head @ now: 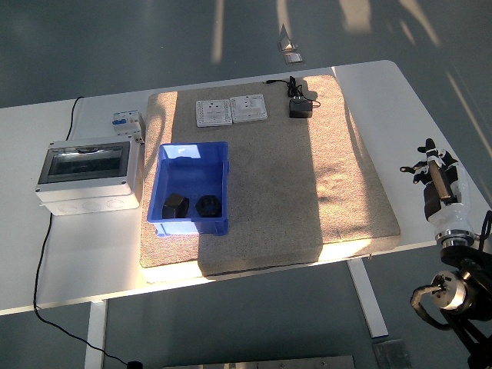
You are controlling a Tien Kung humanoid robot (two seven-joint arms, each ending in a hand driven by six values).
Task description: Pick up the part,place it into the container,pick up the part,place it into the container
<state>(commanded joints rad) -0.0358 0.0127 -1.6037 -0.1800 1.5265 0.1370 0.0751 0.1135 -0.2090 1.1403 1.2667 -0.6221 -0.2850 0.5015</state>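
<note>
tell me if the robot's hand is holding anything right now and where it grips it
Nothing is held. The right hand hangs over the table's right edge with fingers spread and empty. Both black parts lie in the blue container.

Blue container (191, 157) holding 2 black parts (176, 206) (208, 205); tan speckled mat (269, 177) lying over white table (77, 261).

Two black parts (175, 206) (208, 205) in one blue bin (219, 163); two white sockets (213, 112) (249, 108); one grey mat (307, 184); one breaker box (88, 174); one black adapter (300, 109); one worktop (69, 261).
</note>
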